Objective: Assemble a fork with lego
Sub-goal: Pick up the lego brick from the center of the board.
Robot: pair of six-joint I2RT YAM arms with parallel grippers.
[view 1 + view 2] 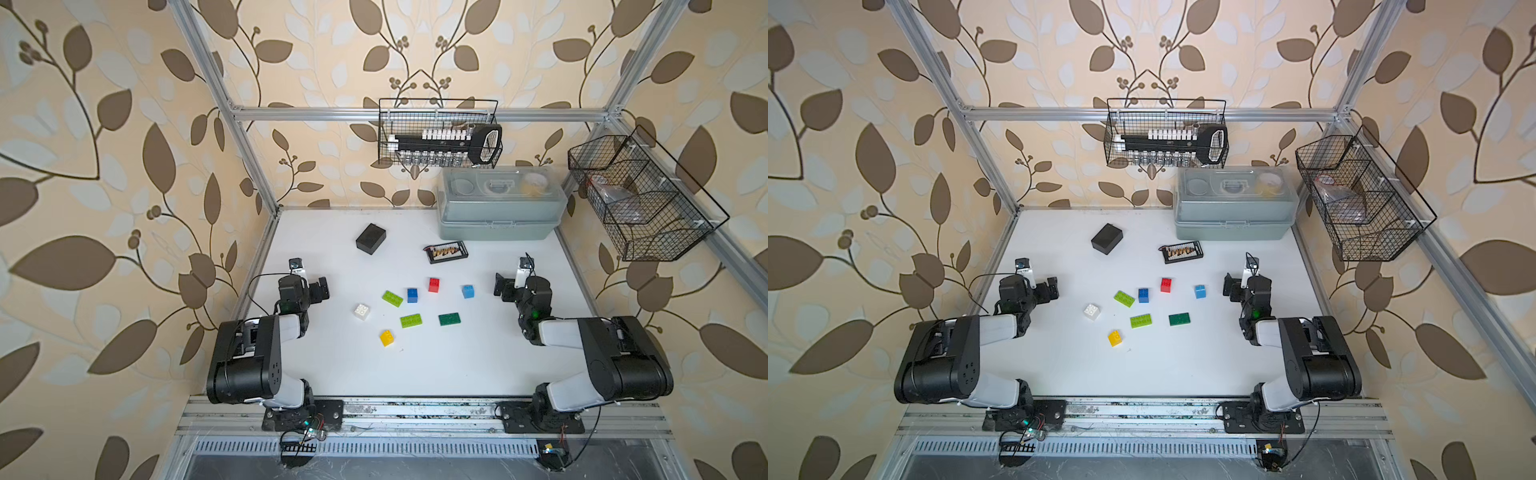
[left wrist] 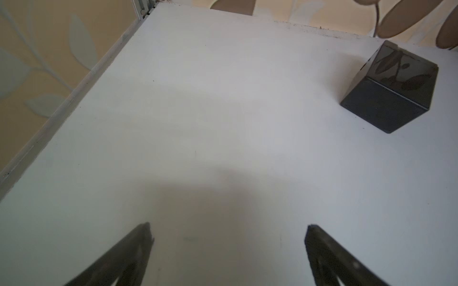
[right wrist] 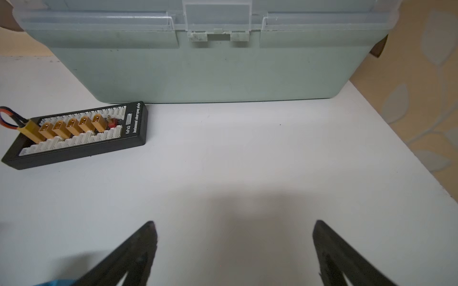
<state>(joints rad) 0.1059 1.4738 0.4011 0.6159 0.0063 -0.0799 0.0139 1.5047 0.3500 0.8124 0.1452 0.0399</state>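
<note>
Eight lego bricks, all separate, lie mid-desk [image 1: 436, 370] between the two arms.
Squares: white brick [image 1: 361, 311], yellow brick [image 1: 387, 338], blue brick [image 1: 412, 295], red brick [image 1: 434, 285], light-blue brick [image 1: 468, 291].
Oblongs: far lime brick [image 1: 392, 298], long axis diagonal, its far end toward the left arm; near lime brick [image 1: 411, 320] and dark-green brick [image 1: 449, 319], long axes nearly crosswise, slightly tilted.
Hands: left hand [image 2: 229, 231], jaws spread wide, empty; right hand [image 3: 234, 229], jaws spread wide, empty.
Other items: black charging board [image 3: 76, 135] near grey toolbox [image 3: 198, 69], lettered "balanced charging plate", brand mark not surely legible; black box [image 2: 389, 89].
</note>
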